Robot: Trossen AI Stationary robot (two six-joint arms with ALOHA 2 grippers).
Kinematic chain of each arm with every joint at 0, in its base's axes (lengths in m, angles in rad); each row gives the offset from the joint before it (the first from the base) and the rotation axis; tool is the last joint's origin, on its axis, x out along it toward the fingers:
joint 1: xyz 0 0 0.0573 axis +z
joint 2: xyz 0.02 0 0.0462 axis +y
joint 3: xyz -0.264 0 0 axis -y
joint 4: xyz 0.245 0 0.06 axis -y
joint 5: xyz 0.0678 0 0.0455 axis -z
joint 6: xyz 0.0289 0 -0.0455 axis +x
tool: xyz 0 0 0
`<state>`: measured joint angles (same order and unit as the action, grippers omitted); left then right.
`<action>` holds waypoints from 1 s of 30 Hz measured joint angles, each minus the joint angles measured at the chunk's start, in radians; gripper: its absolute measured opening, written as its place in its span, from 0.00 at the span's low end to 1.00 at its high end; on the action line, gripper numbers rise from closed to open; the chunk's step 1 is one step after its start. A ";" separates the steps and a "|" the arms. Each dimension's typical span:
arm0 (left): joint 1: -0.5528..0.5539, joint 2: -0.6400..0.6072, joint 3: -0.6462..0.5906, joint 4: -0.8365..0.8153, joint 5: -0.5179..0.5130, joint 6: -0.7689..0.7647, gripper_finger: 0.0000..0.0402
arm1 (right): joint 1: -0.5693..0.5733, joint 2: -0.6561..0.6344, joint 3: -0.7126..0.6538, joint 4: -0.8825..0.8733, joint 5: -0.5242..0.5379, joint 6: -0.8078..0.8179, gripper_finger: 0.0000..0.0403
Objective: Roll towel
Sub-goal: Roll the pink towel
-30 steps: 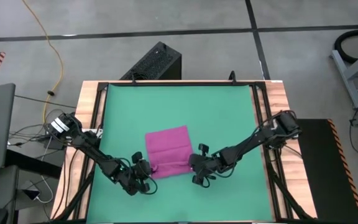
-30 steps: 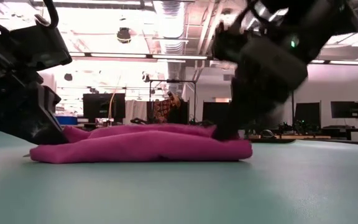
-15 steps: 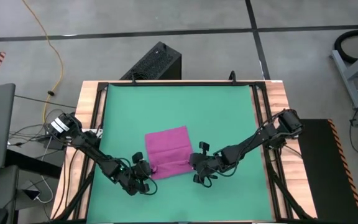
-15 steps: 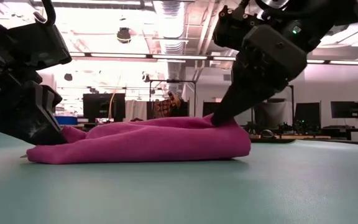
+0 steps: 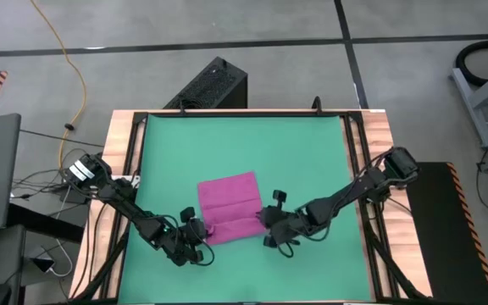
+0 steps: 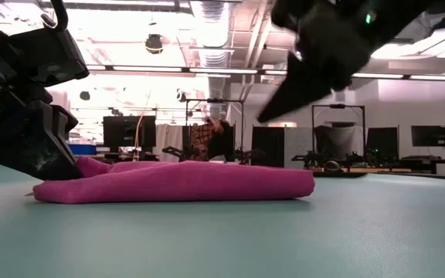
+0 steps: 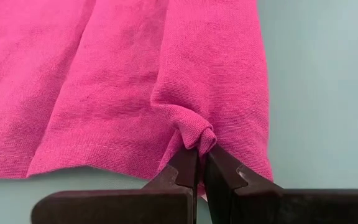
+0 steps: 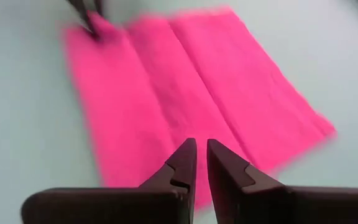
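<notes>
Towel (image 5: 228,208): folded flat on the green mat (image 5: 244,144), toward its near edge; near edge of the cloth bunched.
Clearance: bare mat on the far, left and right sides of the towel; narrower strip on the near side.
Left gripper (image 7: 199,167): at the towel's near-left corner, jaws closed on a pinched fold of cloth.
Right gripper (image 8: 197,163): raised above the towel's near-right corner, clear of the cloth, fingers nearly together with a narrow gap, holding nothing.

no legible txt, labels, nos.
</notes>
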<state>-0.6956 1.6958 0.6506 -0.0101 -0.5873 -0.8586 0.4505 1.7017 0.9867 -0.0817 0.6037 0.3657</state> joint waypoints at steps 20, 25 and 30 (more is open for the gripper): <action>-0.004 -0.008 0.016 -0.015 0.023 0.044 0.00 | -0.045 0.287 0.002 0.373 -0.165 -0.085 0.04; -0.038 -0.072 0.061 -0.121 0.078 0.091 0.00 | -0.048 0.312 0.006 0.381 -0.177 -0.047 0.04; -0.094 -0.147 0.091 -0.222 0.093 0.085 0.05 | -0.048 0.312 0.005 0.367 -0.189 -0.048 0.04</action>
<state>-0.7900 1.5493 0.7417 -0.2316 -0.4944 -0.7738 0.4023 2.0140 0.9920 0.2853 0.4149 0.3177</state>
